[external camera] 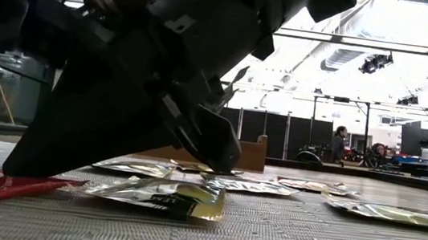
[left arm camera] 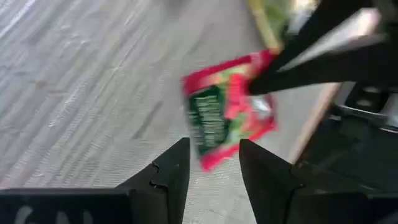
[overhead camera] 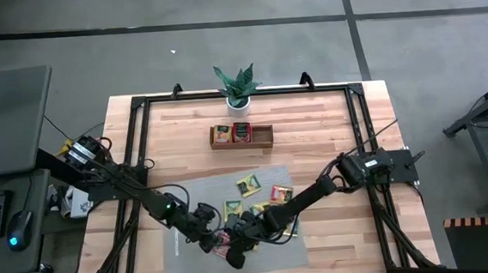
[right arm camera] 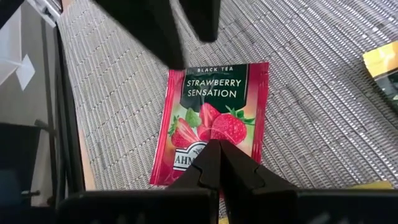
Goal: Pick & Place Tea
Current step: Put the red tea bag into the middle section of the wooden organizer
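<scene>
Lying flat on the grey ribbed mat point(right arm camera: 323, 74), a red sachet point(right arm camera: 214, 121) printed "Black Tea, Strawberry Sensation" with strawberries sits near the mat's front edge, between the two grippers. The right gripper point(right arm camera: 217, 163) has its fingers pressed fully together, and their tips rest on the sachet's lower edge, pinning rather than pinching it. The left gripper point(left arm camera: 214, 163) faces it from the other side, its two fingers parted with a narrow gap and nothing between them; the red sachet lies just beyond their tips.

In the high view both grippers meet over the front of the mat, close to touching. More tea point(overhead camera: 247, 185) lies scattered on the mat behind them, yellow and red packets, some overlapping; in the low view a yellow-green sachet point(external camera: 165, 197) lies crumpled just beside the red one. Further back on the table, a brown wooden tray point(overhead camera: 263, 136) holds a few sachets in its left and middle compartments; its right one cannot be read clearly. A small potted plant point(overhead camera: 238, 87) stands at the back edge.

The table point(overhead camera: 329, 122) is pale wood planks inside a black frame. Around it is grey floor, with a desk, keyboard and mouse to the left. Beyond the table the low view shows a large bright hall with ceiling lights, dark partitions and a person far off.
</scene>
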`<move>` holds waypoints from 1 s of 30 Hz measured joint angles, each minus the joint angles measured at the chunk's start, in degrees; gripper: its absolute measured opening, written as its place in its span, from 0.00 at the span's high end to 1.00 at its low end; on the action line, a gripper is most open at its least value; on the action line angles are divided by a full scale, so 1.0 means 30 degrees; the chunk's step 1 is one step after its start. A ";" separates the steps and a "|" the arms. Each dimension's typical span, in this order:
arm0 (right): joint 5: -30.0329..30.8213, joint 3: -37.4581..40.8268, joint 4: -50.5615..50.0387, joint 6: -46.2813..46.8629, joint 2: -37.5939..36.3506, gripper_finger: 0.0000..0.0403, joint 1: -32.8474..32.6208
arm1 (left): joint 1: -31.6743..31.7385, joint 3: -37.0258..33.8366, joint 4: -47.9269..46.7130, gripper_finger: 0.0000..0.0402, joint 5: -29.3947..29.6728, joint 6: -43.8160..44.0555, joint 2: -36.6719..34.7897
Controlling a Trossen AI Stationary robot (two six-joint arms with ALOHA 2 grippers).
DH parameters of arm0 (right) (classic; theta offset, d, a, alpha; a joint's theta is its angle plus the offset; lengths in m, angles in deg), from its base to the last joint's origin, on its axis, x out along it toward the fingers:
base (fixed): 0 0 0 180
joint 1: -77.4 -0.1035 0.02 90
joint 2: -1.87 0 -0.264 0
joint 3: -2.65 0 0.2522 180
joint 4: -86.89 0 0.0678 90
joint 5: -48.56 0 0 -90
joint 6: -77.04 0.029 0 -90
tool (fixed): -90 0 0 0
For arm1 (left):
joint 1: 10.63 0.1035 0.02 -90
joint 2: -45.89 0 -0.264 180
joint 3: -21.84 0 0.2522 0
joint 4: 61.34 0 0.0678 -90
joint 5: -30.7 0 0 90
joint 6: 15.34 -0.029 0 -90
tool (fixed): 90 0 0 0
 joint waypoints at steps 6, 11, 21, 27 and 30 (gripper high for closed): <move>0.0122 0.0000 -0.0007 0.0752 0.0000 1.00 0.0220 | -0.0007 0.0000 -0.0198 0.66 0.0018 0.0644 -0.0008; 0.0413 0.0000 -0.0025 0.0825 0.0000 1.00 0.0347 | -0.0005 0.0000 -0.0816 0.66 -0.0489 0.1835 -0.0008; 0.0972 0.0000 -0.0011 0.0890 0.0002 1.00 0.0444 | 0.0000 0.0000 -0.0805 0.66 -0.1522 0.2244 -0.0008; 0.1231 0.0000 0.0565 0.0821 0.0011 1.00 0.0820 | 0.0000 0.0000 -0.0791 0.66 -0.1559 0.2249 -0.0008; 0.1233 0.0000 0.0619 0.0745 0.0015 1.00 0.0853 | 0.0000 0.0000 -0.0860 0.66 -0.1440 0.2240 -0.0016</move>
